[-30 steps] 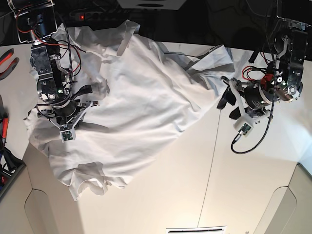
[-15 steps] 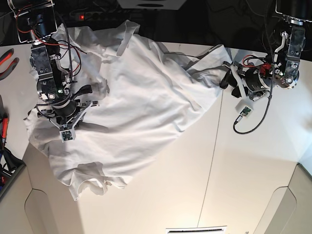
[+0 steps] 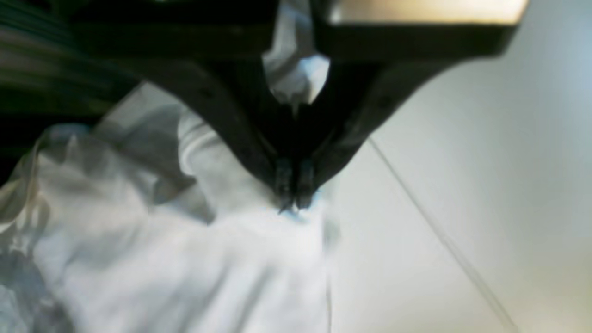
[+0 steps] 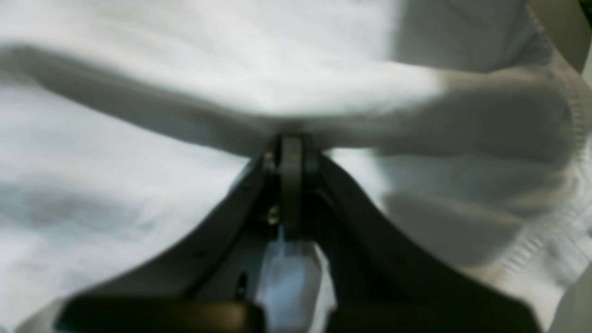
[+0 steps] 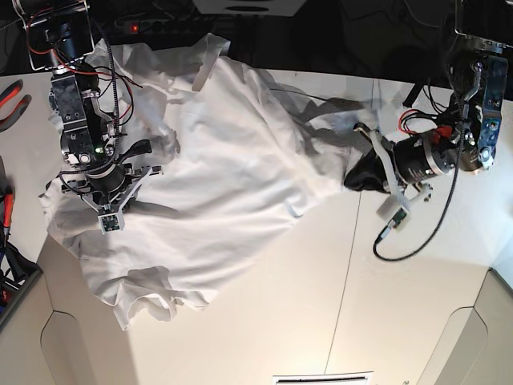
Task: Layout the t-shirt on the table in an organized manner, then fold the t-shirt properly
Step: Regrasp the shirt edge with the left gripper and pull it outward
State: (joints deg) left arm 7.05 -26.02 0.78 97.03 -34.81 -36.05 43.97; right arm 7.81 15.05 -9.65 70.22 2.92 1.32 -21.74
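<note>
The white t-shirt (image 5: 232,176) lies wrinkled across the left and middle of the table (image 5: 280,329). My left gripper (image 5: 355,174), on the right in the base view, is at the shirt's right edge. The left wrist view shows this left gripper (image 3: 292,202) shut, its tips pinching the t-shirt (image 3: 194,263) at its edge beside the bare table (image 3: 462,162). My right gripper (image 5: 108,196) presses down on the shirt's left part. In the right wrist view the right gripper (image 4: 291,141) is shut on a raised fold of the t-shirt (image 4: 138,138).
Red-handled pliers (image 5: 12,96) and other tools (image 5: 6,210) lie at the table's left edge. A power strip (image 5: 152,26) sits behind the back edge. A thin dark seam (image 5: 346,265) crosses the table. A black cable (image 5: 401,241) loops below the left wrist.
My left gripper, open and away from the cloth a second ago, has come to the shirt's right edge and shut on it. The shirt's right corner has bunched toward it. The right arm is unmoved.
</note>
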